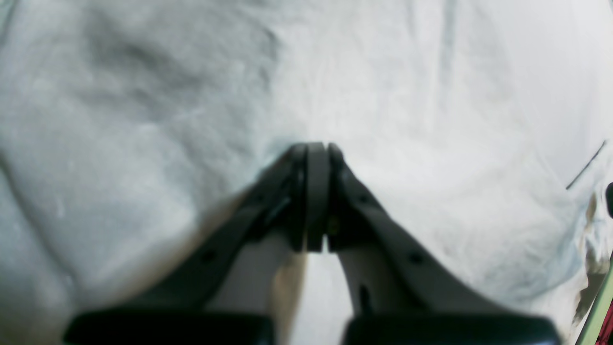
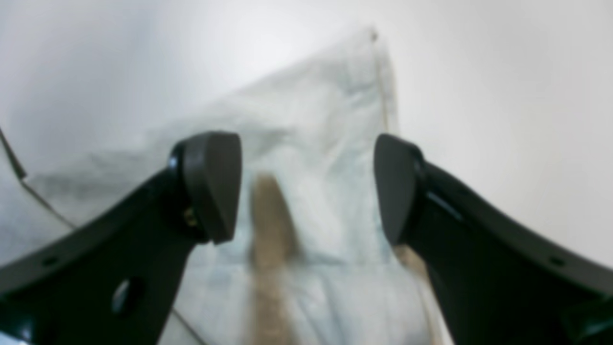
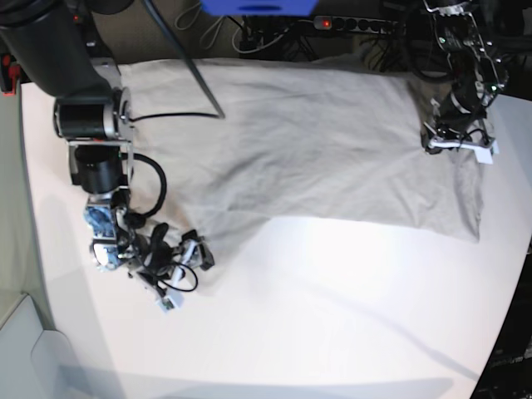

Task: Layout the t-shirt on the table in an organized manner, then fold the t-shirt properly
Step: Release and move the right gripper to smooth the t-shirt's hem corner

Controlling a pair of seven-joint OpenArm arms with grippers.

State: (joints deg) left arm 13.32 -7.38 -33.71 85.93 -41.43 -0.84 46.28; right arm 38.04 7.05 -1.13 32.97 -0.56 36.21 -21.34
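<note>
Nearest the camera in the base view, the white table (image 3: 316, 332) lies bare in front of the t-shirt (image 3: 316, 150), which is spread wide across the table's far half as a broad grey-beige sheet with soft wrinkles. Its near edge runs roughly straight for most of its width, then slants down at the base view's left into a narrow flap that reaches toward the right gripper (image 3: 189, 256). That gripper sits low over the table at the tip of this flap, with its jaws standing wide apart; in the right wrist view the 2 dark pads (image 2: 210, 184) flank a tapering piece of the shirt (image 2: 316, 191) that lies flat between them, and neither pad can be seen touching the cloth. Farther back, at the shirt's corner on the base view's right, the left gripper (image 3: 453, 137) comes down onto the fabric. In the left wrist view the left gripper (image 1: 316, 153) has its jaws pressed fully together, tips down at the wrinkled cloth (image 1: 143, 120) that fills most of the frame; the view is blurred, and whether a pinch of shirt is caught between the tips cannot be told. Beyond the shirt's far edge, a black cable (image 3: 187, 62) crosses onto the cloth near the right arm.
</note>
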